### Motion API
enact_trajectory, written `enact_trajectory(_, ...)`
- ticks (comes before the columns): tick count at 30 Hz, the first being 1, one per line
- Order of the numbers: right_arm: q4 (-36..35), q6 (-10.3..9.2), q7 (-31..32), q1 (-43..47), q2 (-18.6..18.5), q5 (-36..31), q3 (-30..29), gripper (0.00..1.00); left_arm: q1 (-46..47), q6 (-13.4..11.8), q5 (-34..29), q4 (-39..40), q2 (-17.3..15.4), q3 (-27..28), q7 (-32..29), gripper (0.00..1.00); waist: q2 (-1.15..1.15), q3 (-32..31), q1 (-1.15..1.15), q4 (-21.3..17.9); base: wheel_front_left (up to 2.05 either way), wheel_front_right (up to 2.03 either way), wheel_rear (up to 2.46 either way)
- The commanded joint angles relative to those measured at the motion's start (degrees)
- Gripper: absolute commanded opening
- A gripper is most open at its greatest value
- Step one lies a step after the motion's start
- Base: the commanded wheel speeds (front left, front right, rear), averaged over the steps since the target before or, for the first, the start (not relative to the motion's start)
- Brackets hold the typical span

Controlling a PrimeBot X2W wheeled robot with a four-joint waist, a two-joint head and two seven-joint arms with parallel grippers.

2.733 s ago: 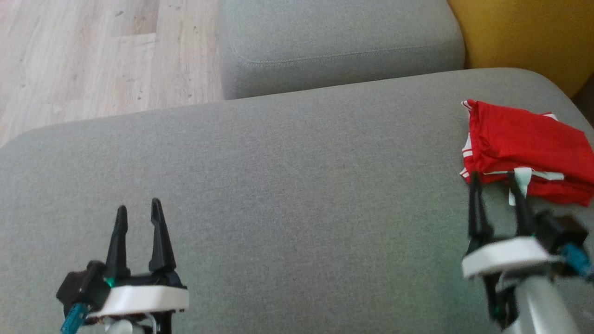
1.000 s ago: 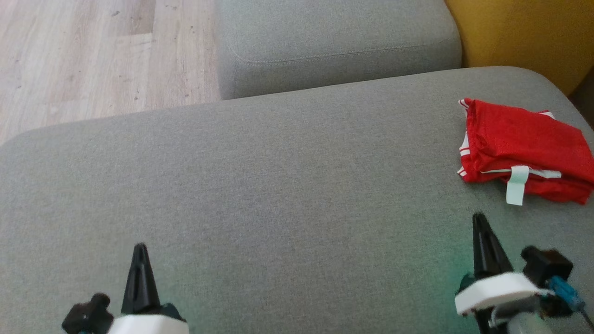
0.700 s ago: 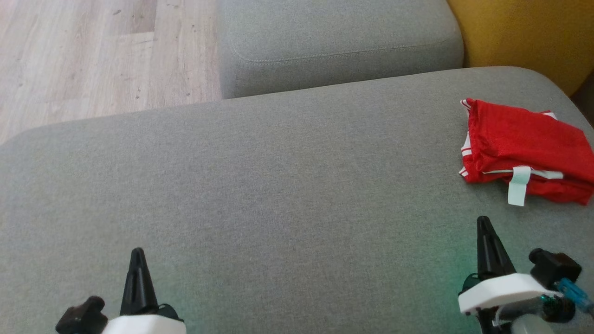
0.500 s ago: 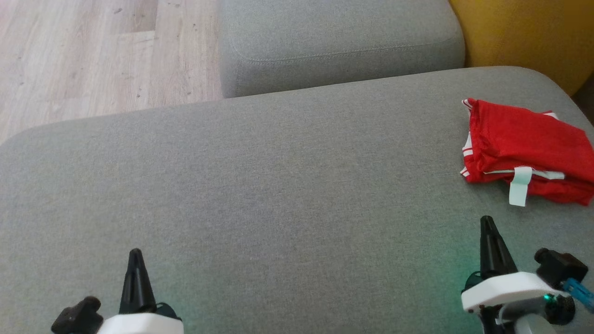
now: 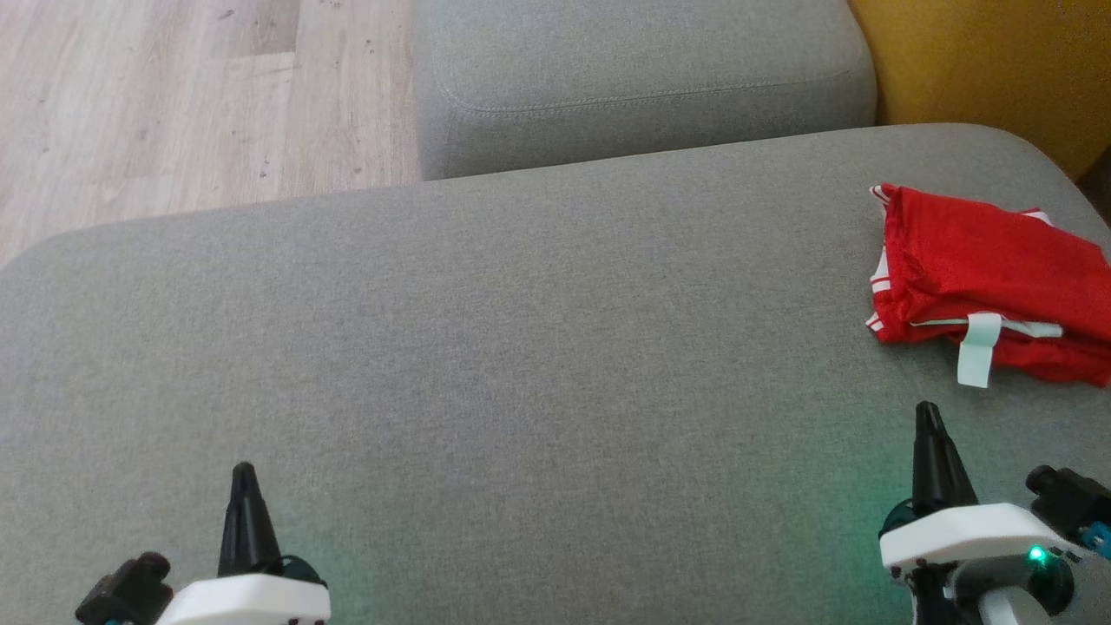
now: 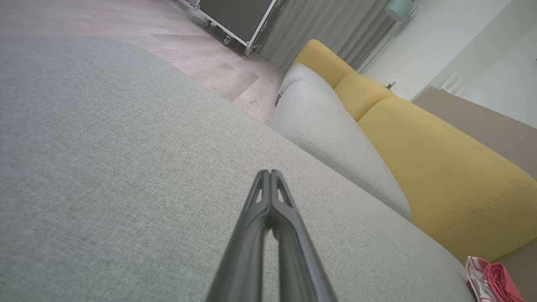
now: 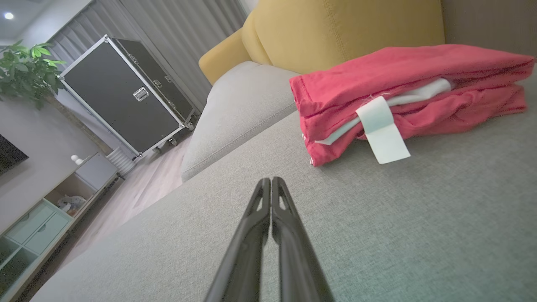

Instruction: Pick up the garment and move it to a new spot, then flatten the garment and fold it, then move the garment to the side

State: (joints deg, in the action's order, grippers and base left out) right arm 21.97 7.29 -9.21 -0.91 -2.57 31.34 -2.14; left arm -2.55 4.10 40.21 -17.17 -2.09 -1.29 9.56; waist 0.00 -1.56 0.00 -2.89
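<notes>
Pinch the soft, light garment (image 5: 989, 269) at its thick folded side, by the right edge of the cushion (image 5: 521, 347); your left pincer (image 5: 244, 473) and right pincer (image 5: 927, 412) are closed, empty.

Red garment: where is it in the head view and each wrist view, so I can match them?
Head view: red garment at the right edge, mid-height, on the grey seat.
Left wrist view: the garment in the bottom right corner, partly cut off.
Right wrist view: the garment at upper right, large.
Shared landmark: the yellow cushion behind it.
</notes>
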Motion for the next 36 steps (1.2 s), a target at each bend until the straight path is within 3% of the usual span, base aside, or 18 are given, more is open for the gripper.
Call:
enact_trajectory(1,-2.22,0.05,0.50,-3.32,-0.11,1.92,0.00,0.00,3.02,0.45,1.51,2.01,-0.31,1.29,-0.47,0.00,0.00,0.03,0.00,0.05,0.00,0.00,0.00)
enact_trajectory(36,-4.32,0.11,6.09,-4.04,-0.18,23.59,-1.62,0.00,5.13,1.53,20.07,2.41,-0.48,3.68,-6.20,0.00,0.00,0.66,0.00,1.10,0.00,0.00,0.00)
